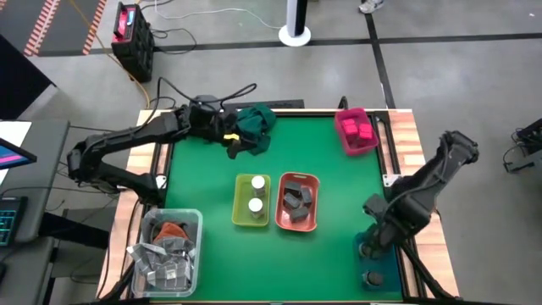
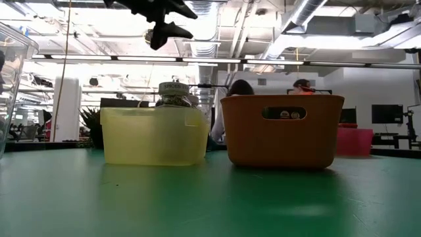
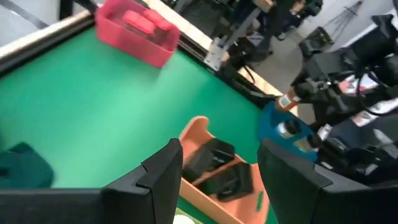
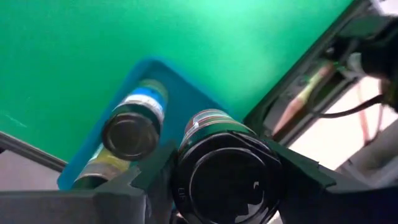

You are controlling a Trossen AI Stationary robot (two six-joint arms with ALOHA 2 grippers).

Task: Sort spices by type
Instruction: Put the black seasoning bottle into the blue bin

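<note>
A green-topped table (image 1: 330, 178) with wooden edges is seen. On it are set a yellow bin (image 1: 251, 202) and an orange bin (image 1: 298, 202) side by side at centre, a pink bin (image 1: 356, 130) far right, a blue tray (image 1: 378, 263) near right, a clear bin (image 1: 168, 251) near left, and a dark green cloth (image 1: 251, 125) at the far edge.

From overhead you cannot see the right gripper (image 1: 370, 246)'s fingertips; the arm's own body covers them above the blue bin (image 1: 375, 269), and two jars under it can be seen. Its wrist view cuts off the held dark jar (image 4: 227, 176) at the bottom edge, and its label is unreadable. A third jar (image 4: 93, 174) is mostly hidden behind a finger. In the low view the yellow bin (image 2: 152, 136) hides all but one jar's cap (image 2: 175, 89), the orange bin (image 2: 282, 138) hides its contents except for a bit seen through its handle hole, and the left gripper (image 2: 160, 23) is cut off at the top edge.
</note>
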